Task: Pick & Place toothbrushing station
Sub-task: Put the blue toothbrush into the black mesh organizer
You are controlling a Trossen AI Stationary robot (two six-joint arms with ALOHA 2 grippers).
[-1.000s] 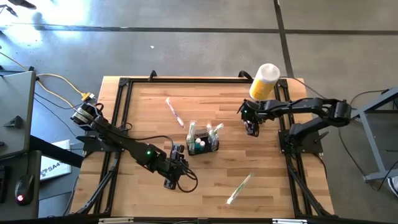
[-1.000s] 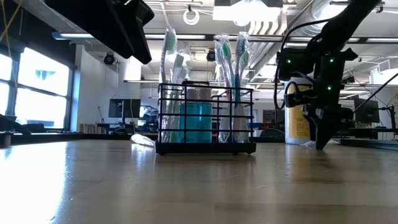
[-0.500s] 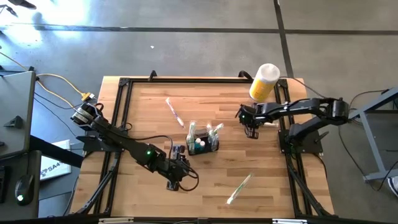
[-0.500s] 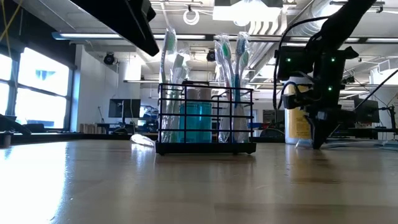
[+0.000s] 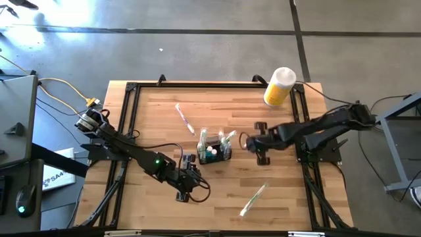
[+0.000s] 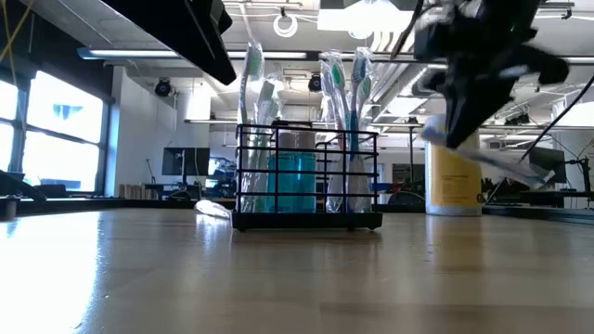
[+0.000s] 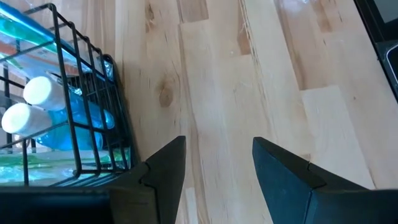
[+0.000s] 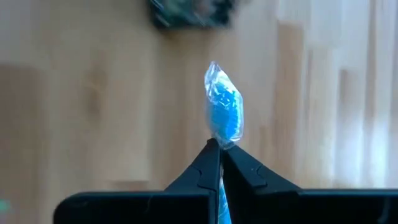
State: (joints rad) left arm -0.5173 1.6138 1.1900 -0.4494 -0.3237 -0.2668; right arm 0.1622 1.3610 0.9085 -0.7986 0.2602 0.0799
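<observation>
Left pincer (image 7: 214,171): you see it open, empty, just beside the caddy.
Right pincer (image 8: 221,152): closed on a blue wrapped toothbrush (image 8: 224,115).
Toothbrushing station (image 5: 215,147): black wire mesh, mid surface, holding wrapped brushes.
Surface (image 5: 158,125): pale wood planks.
Writing: none readable.
Yellow cylinder (image 5: 279,87): far corner.

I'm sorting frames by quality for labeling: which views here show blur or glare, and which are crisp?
Low view: the right gripper is motion-smeared, while the caddy stays crisp. Right wrist view: the wrapped blue toothbrush is sharp, the table behind streaked. High view: glare on the floor at top left. Left wrist view: crisp, with the left gripper open.
</observation>
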